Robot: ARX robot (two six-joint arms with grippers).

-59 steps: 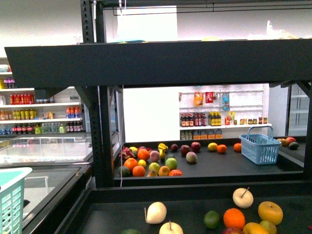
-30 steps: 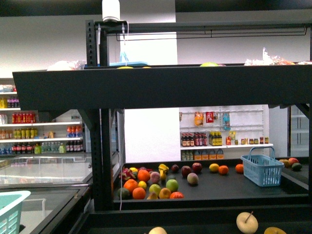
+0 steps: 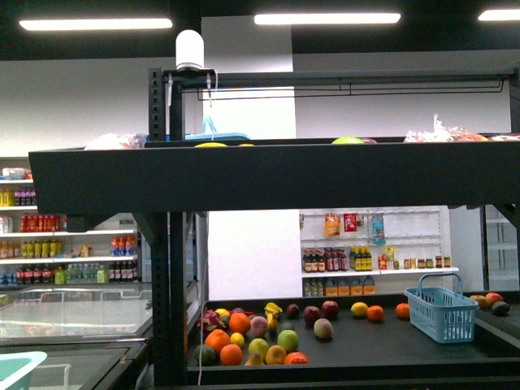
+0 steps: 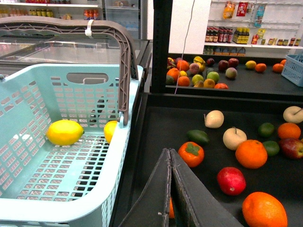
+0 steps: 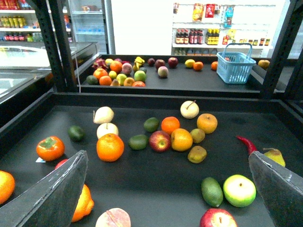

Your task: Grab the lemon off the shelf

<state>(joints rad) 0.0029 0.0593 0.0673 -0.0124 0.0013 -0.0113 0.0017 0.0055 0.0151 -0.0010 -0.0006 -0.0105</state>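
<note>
My left jaws (image 4: 171, 189) are pressed flat together on nothing, right beside the pale-green slatted plastic basket (image 4: 71, 142) where a smooth oval lemon (image 4: 65, 132) already sits on the grid floor. My right jaws (image 5: 170, 194) are spread wide and empty over the shelf (image 5: 156, 189), a matte black tier scattered with oranges, apples and avocados.

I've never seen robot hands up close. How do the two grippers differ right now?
The left gripper has its dark fingers pressed together at the tips; the right gripper has its fingers spread wide apart. The left sits beside a teal basket holding two lemons; the right faces only loose fruit. Both hang empty over the black shelf.
</note>
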